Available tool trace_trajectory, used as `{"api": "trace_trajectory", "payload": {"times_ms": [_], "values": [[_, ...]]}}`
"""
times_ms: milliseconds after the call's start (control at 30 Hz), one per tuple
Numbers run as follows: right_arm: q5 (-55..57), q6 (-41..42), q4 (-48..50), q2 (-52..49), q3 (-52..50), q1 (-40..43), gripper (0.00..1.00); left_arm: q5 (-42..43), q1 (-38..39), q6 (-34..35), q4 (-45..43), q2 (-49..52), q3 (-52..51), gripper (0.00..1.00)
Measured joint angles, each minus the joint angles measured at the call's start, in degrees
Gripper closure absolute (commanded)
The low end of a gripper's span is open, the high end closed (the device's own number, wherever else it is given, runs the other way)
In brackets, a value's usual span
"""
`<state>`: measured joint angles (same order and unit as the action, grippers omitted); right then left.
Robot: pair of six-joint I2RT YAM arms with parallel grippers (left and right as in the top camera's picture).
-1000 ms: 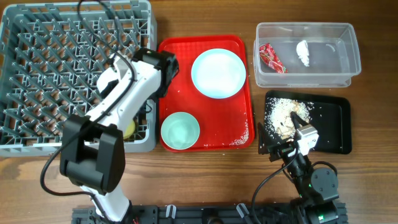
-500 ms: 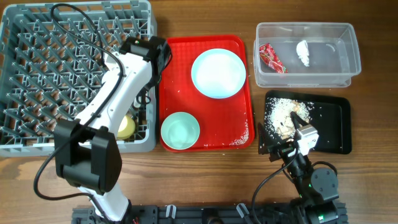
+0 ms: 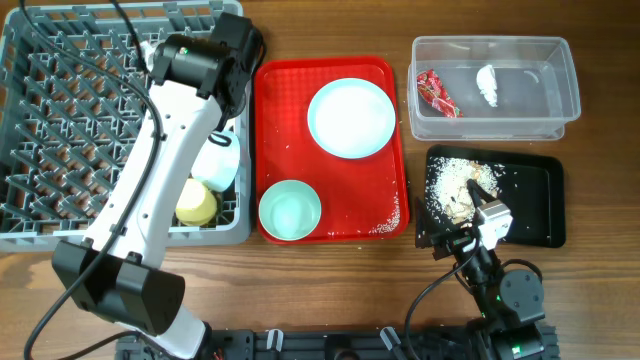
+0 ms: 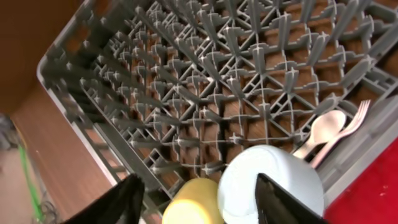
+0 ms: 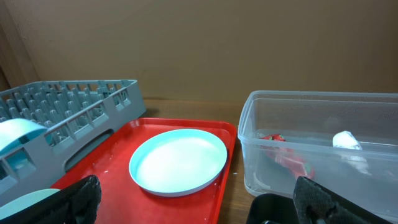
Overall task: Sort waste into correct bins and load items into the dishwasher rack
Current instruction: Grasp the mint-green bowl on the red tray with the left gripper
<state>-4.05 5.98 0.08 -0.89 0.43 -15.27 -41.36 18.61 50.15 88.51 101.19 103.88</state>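
My left gripper (image 3: 228, 85) (image 4: 205, 208) hangs open over the grey dishwasher rack (image 3: 80, 120) (image 4: 186, 93), holding nothing. Below it in the rack lie an upturned pale blue bowl (image 3: 215, 160) (image 4: 270, 183), a yellow cup (image 3: 197, 203) (image 4: 193, 202), a white spoon (image 4: 323, 130) and a fork (image 4: 349, 127). A pale blue plate (image 3: 351, 118) (image 5: 178, 162) and a mint bowl (image 3: 290, 209) sit on the red tray (image 3: 330, 235). The clear tub (image 3: 495, 45) (image 5: 311, 99) holds the red wrapper (image 3: 436, 93) and tissue (image 3: 488, 85). Rice and scraps (image 3: 455, 185) lie in the black tray (image 3: 535, 200). My right gripper (image 3: 478, 205) (image 5: 208, 205) is wide open at that tray's near left.
A few loose rice grains (image 3: 385, 222) lie on the red tray's near right corner. Bare wooden table (image 3: 330, 290) shows in front of the rack and trays. The left arm's long white link (image 3: 150, 190) crosses over the rack's right side.
My left gripper has opened and drawn up and away toward the rack's far right corner, uncovering the pale blue bowl beside the yellow cup. The right arm has not moved.
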Motion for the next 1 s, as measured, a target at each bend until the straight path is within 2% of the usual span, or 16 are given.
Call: {"api": "trace_trajectory", "payload": {"times_ms": [67, 133, 233, 367, 400, 467, 567, 700, 800, 900, 1000], "values": [[0.0, 0.0, 0.0, 0.0, 0.0, 0.0, 0.0, -0.9, 0.0, -4.7, -0.1, 0.0, 0.0, 0.39], [0.0, 0.0, 0.0, 0.0, 0.0, 0.0, 0.0, 2.2, 0.0, -9.0, -2.6, 0.0, 0.0, 0.42], [0.0, 0.0, 0.0, 0.0, 0.0, 0.0, 0.0, 14.4, 0.3, -18.3, -7.0, 0.0, -0.1, 0.42], [0.0, 0.0, 0.0, 0.0, 0.0, 0.0, 0.0, 28.9, 4.6, -24.3, -7.2, 0.0, -1.1, 0.43], [0.0, 0.0, 0.0, 0.0, 0.0, 0.0, 0.0, 31.7, 6.7, -24.9, -7.6, 0.0, -2.5, 0.49], [0.0, 0.0, 0.0, 0.0, 0.0, 0.0, 0.0, 34.8, 11.0, -24.3, -9.1, 0.0, -7.5, 0.5], [0.0, 0.0, 0.0, 0.1, 0.0, 0.0, 0.0, 35.3, 14.7, -19.3, -11.3, 0.0, -15.0, 0.51], [0.0, 0.0, 0.0, 0.1, 0.0, 0.0, 0.0, 35.1, 15.2, -12.8, -21.6, 0.1, -26.5, 0.57], [0.0, 0.0, 0.0, 0.1, 0.0, 0.0, 0.0, 37.7, 15.4, -13.4, -27.6, 0.2, -30.3, 0.53], [0.0, 0.0, 0.0, 0.1, 0.0, 0.0, 0.0, 37.2, 17.4, -13.4, -26.4, 0.2, -30.5, 0.52], [0.0, 0.0, 0.0, 0.1, 0.0, 0.0, 0.0, 35.2, 18.8, -11.5, -23.6, 0.2, -30.5, 0.59]]}}
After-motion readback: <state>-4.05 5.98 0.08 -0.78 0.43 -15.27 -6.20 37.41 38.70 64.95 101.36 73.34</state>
